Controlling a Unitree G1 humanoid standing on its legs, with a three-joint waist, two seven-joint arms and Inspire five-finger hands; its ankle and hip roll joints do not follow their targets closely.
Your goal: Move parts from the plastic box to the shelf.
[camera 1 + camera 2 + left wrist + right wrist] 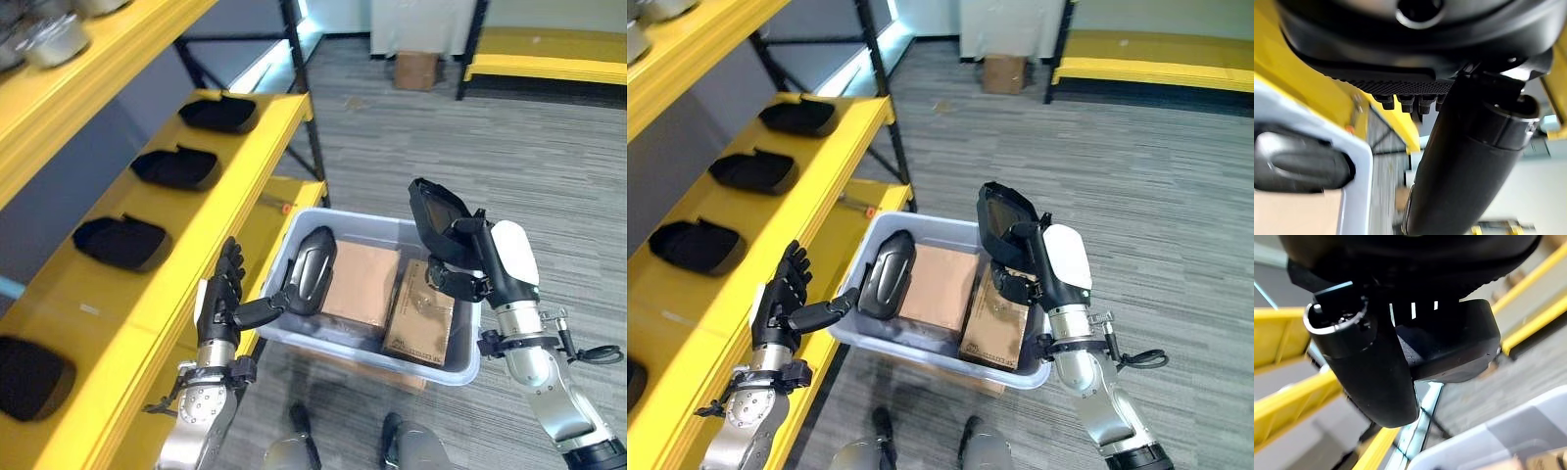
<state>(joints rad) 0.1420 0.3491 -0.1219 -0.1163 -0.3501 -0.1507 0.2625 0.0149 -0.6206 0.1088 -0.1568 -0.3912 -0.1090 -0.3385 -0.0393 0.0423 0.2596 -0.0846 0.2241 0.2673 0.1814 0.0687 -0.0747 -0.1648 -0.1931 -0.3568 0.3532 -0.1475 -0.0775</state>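
Above the plastic box (460, 367), right hand (468, 257) clamps a black part (434, 211), long axis nearer level; left hand (223, 294) open.

Beyond the right hand (462, 257) we see grey carpeted floor (392, 127) running to a small cardboard carton (416, 69), which stands against a white panel (421, 24), with a low yellow platform (549, 54) further to that hand's outer side. Between the right hand and the left hand (220, 302) we note two flat brown cardboard packs (361, 284) (421, 315) lying side by side, a narrow gap between them. High above and beyond the left hand sit several grey metal housings.
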